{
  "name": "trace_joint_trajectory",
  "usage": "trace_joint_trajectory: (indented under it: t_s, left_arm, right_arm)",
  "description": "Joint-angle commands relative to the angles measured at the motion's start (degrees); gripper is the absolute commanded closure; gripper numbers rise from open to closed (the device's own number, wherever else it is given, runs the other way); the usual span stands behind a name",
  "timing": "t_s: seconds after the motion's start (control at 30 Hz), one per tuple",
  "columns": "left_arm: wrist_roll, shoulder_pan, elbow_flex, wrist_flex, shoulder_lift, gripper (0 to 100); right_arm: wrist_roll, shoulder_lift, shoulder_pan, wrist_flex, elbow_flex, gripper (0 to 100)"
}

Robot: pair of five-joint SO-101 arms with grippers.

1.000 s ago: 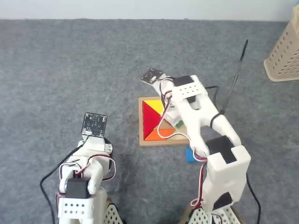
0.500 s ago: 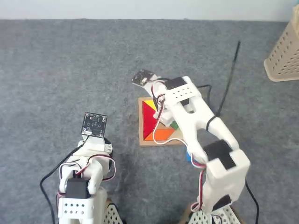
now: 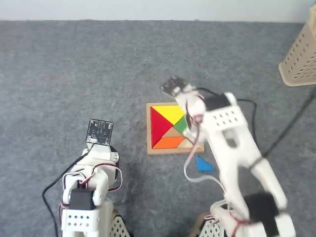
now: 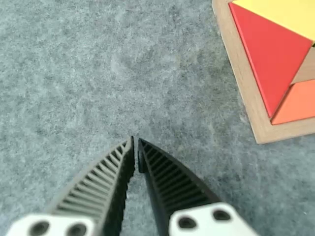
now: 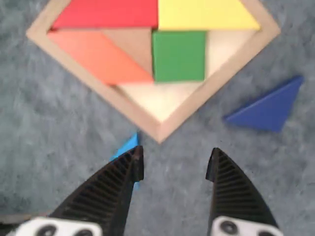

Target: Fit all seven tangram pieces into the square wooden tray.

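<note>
The grey desk [image 3: 74, 59] carries the partly filled square wooden tray [image 5: 158, 132]. Just beside it lie the dark blue triangle [image 5: 268, 110] and the light blue piece [image 5: 127, 146] (probably light, stiff and slippery). Pinch them across opposite edges. The right tool [image 5: 174, 164] gapes empty; the left tool [image 4: 136, 147] is closed.

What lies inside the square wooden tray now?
Inside the tray lie a red triangle, a yellow triangle, an orange parallelogram, a brown triangle and a green square. Two bare gaps border the square. In the high view, the right arm covers the tray's right edge.
</note>
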Motion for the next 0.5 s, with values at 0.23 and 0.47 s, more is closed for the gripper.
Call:
trace_joint_trajectory:
  t_s: [0.23,0.47]
  left_arm:
    - [0.5,-0.3,-0.3,0.3,-0.2,99]
    - [0.5,-0.3,-0.3,0.3,-0.2,99]
  right_arm:
    - [14.5,-14.9,0.3,1.0,21.1,79.0]
    - [15.4,-15.5,-6.6,-6.6,28.1,78.9]
